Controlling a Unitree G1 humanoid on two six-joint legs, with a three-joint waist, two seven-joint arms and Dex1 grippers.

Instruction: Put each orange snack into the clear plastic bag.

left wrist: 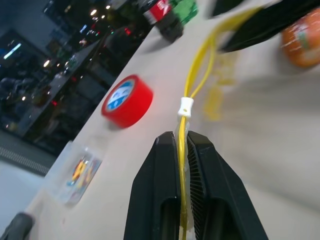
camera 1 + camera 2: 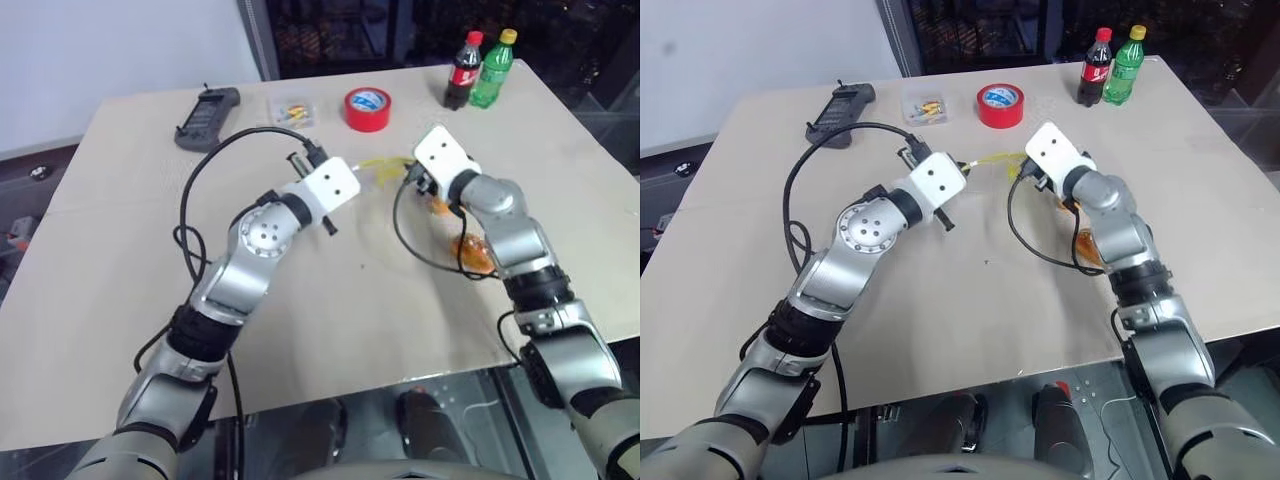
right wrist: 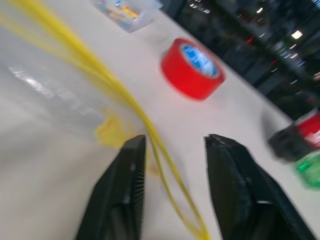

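Pinching the clear plastic bag (image 1: 235, 125) by its yellow seal strip, my left gripper (image 1: 183, 150) holds it above the table. My right gripper (image 3: 175, 150) stands apart (the yellow strip between its fingers, not yet gripped). Next: close my right gripper on the yellow strip.

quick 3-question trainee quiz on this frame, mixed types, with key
1. True or false: the left gripper is clamped on the clear plastic bag's yellow seal strip.
2. The right gripper is: A) open B) shut on an orange snack C) shut on the red tape roll.
3. What stands nearest the red tape roll: the two bottles or the orange snack?

Key: 1 true; 2 A; 3 the two bottles.
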